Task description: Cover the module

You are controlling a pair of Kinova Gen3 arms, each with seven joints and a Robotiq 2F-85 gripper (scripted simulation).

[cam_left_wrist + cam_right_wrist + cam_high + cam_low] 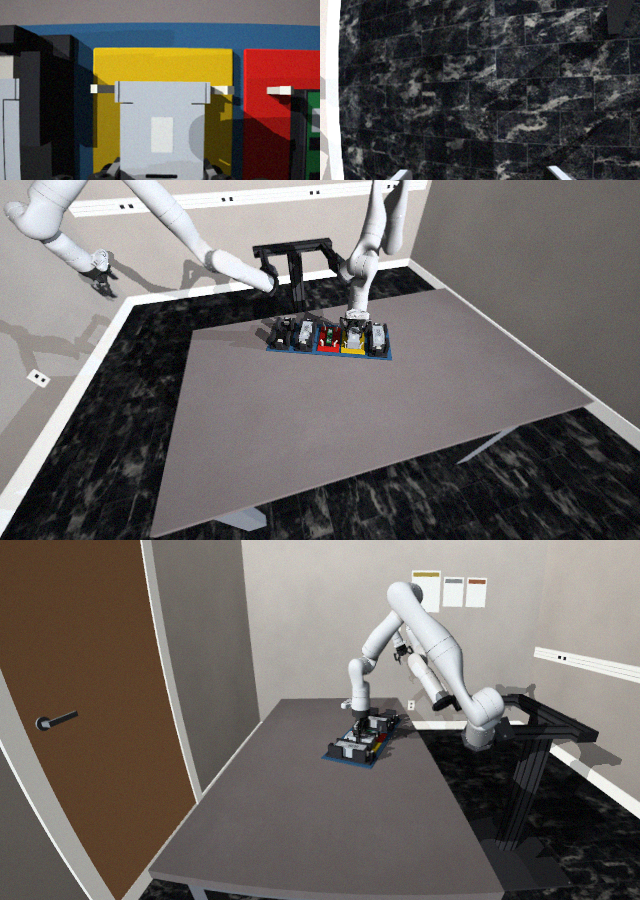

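Grey-topped, the smooth bench [320, 405] [310, 810] stands over dark marbled floor tiles [100, 430] [465, 780] [481, 92]. The left pincer [355, 325] [360, 730] [161, 177] grips a pale boxy cover [354, 339] [141, 132]; the right pincer [106, 282] [401, 654] [478, 173] gapes open.

yellow rectangular base plate [353, 351] [162, 64]: plain yellow
pale boxy cover on the yellow plate [354, 339] [137, 132]: light grey-blue, white rectangle, black slot
red rectangular base plate beside the yellow plate [328, 349] [265, 64]: plain red
long flat board under the yellow plate [310, 353] [347, 763] [193, 36]: blue
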